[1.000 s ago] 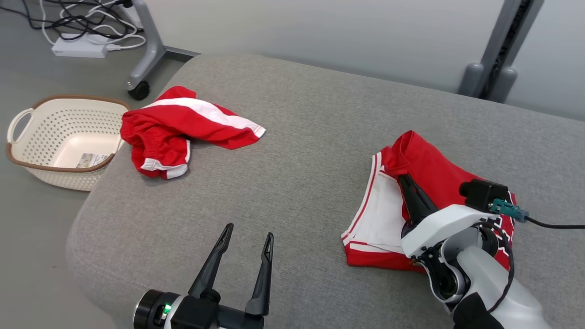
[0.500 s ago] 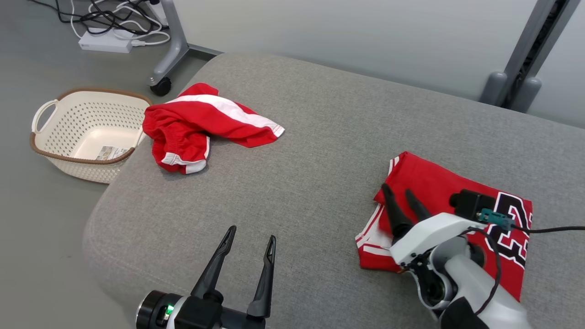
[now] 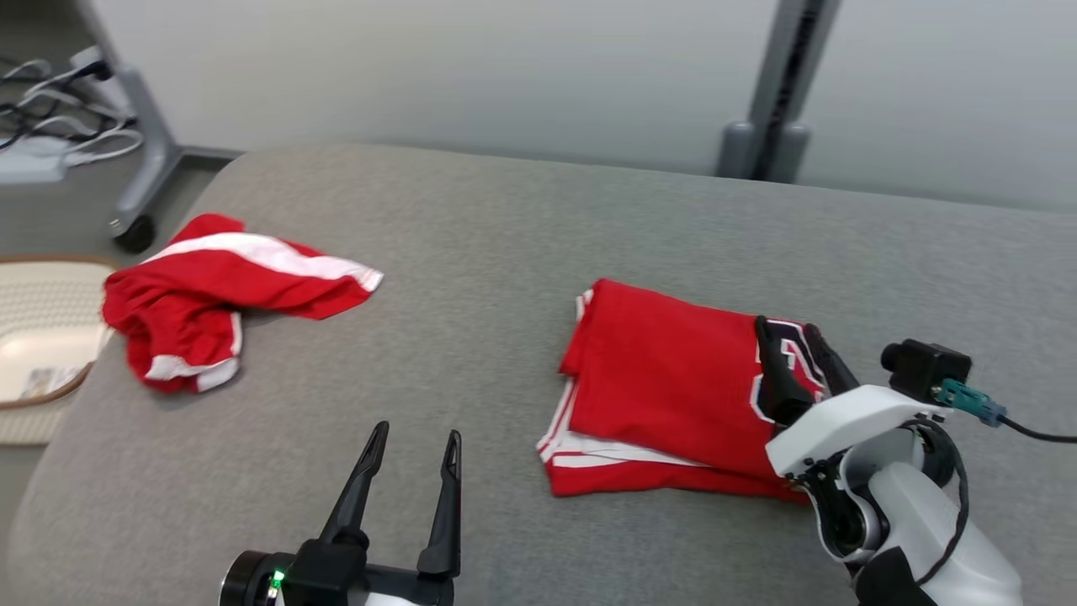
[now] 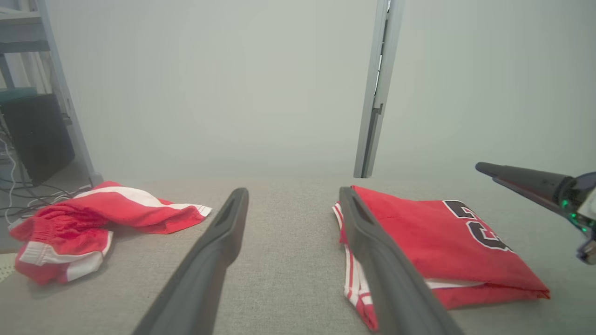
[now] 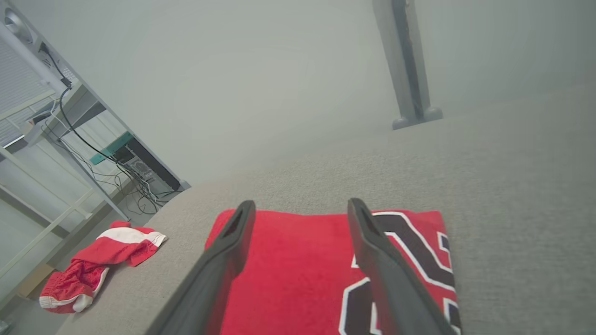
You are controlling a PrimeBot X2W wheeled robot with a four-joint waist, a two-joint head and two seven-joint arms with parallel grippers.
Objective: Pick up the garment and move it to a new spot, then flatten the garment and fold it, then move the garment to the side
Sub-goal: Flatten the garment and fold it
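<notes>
Head view has the folded red jersey point(image 3: 665, 387) lying flat on the grey padded surface point(image 3: 505, 236), directly under and ahead of the right claw point(image 3: 784, 324). The jersey's long axis runs crosswise to that claw's fingers. Its black-and-white numbered end sits beneath the fingertips, and its striped-trim layered edge points toward the left claw point(image 3: 418, 431). In the right wrist view the right claw point(image 5: 301, 204) stands spread wide above the jersey point(image 5: 298, 260) with no cloth between its fingers, the number under its right finger. A second ago this claw was pinched shut on a raised fold of the cloth; that fold now lies down flat and released. The camera has also swung, so the whole scene sits differently in view. In the left wrist view the left claw point(image 4: 293, 191) is wide open and empty as before, with the jersey point(image 4: 419, 237) just beyond its right finger and the crumpled red shorts point(image 4: 93, 209) well off past its left finger. A white basket point(image 3: 34, 337) lies to the left of the shorts.
</notes>
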